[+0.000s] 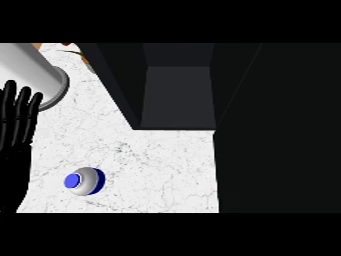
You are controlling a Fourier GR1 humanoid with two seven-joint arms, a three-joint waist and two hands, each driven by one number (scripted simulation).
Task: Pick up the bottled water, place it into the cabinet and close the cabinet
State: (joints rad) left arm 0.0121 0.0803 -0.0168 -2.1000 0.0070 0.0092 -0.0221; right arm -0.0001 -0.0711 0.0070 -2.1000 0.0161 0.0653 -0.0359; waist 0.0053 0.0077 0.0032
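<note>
One bottled water (83,180) stands on my tabletop (158,165), apart, lower right of my left hand's (9,131) straight, empty fingers (21,107).

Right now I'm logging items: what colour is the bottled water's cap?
Blue, on the bottled water, seen from above in the head view.

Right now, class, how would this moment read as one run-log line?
bottled water: upright on marble counter, untouched | left robot hand: open, resting at left edge | right robot hand: not in view | cabinet: open
</note>
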